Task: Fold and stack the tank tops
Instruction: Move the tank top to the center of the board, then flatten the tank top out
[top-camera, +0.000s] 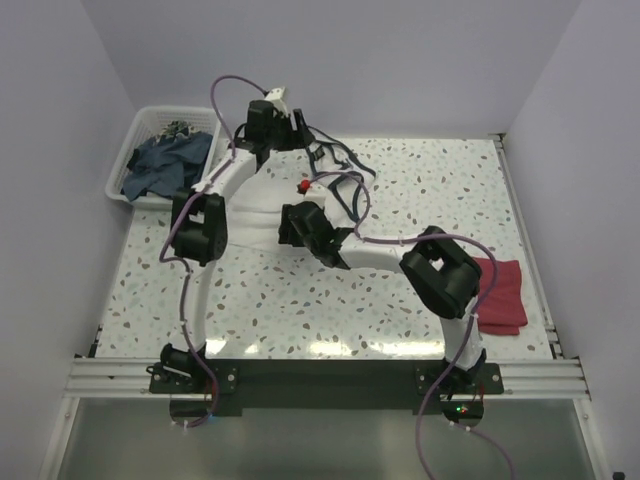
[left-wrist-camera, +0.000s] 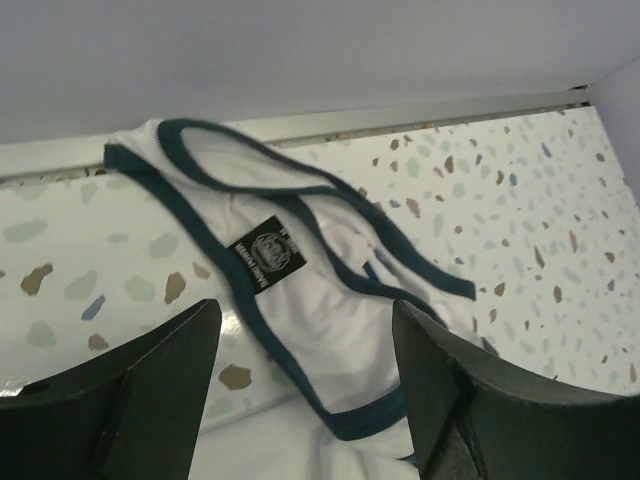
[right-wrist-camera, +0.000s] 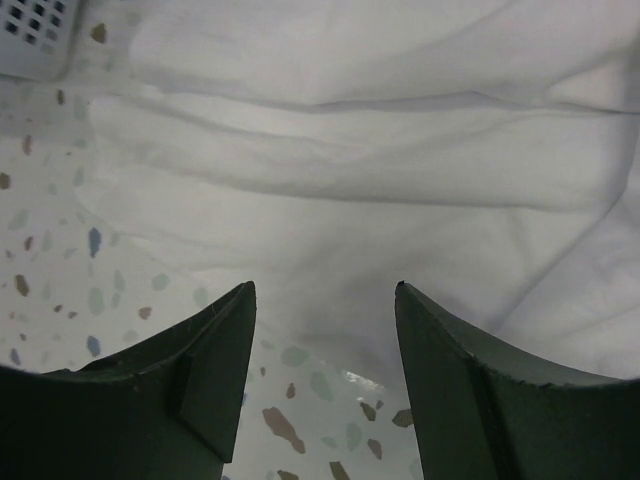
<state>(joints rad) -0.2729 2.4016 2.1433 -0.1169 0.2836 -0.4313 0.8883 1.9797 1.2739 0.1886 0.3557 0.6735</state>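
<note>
Two tank tops lie on the speckled white table. At the far left corner, a white plastic mesh basket holds crumpled blue-grey cloth. Just right of it, the left gripper hovers with its fingers spread above the navy-trimmed neck of the white tank top, which lies rumpled across the table's far middle, its black label showing. The right gripper, also spread wide, hangs over that top's near edge, holding nothing. Far right, near the front edge, rests the dark red tank top, folded.
</note>
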